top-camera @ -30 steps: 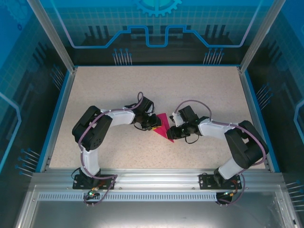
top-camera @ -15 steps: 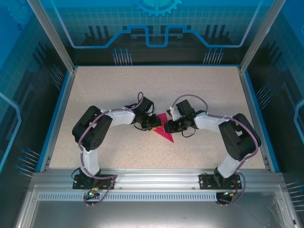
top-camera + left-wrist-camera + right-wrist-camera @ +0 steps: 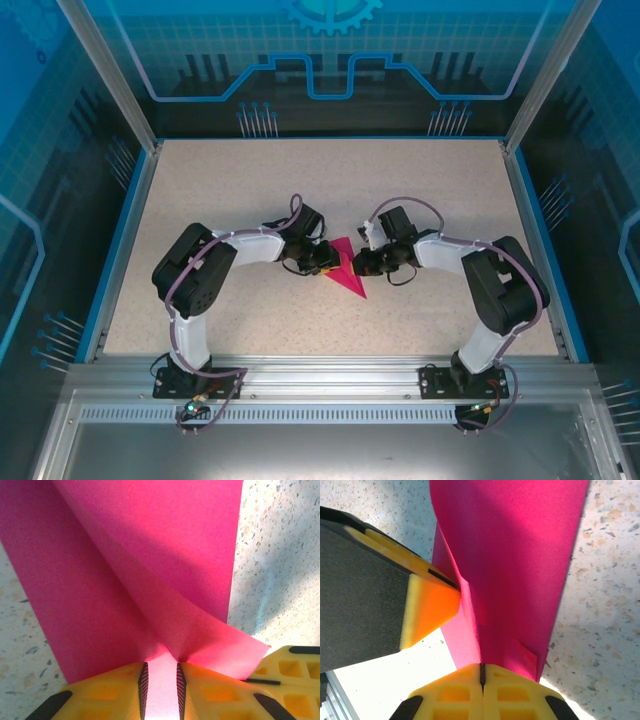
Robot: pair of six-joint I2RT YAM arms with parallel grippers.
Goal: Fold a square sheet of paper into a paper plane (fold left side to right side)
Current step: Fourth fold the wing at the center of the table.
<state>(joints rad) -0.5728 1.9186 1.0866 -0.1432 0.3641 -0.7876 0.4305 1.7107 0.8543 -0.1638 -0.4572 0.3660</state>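
The table (image 3: 250,180) is beige with small speckles. My left arm (image 3: 200,265) and my right arm (image 3: 495,285) bend in from the near edge and meet over its middle. Between them is the paper (image 3: 348,275), magenta and already folded. From above it is a pointed shape with the tip toward my bases. I cannot tell if this tip touches the table.

My left gripper (image 3: 325,262) rests part open on the paper from the left side. In the left wrist view the layers go into the narrow gap between my yellow fingers (image 3: 100,695), and the creases spread out from there.

My right gripper (image 3: 362,265) grips it from the right side. Its fingers (image 3: 520,692) are pressed together with no gap, and the paper edge goes into the seam between them. A left finger (image 3: 427,605) touches the paper just beside.
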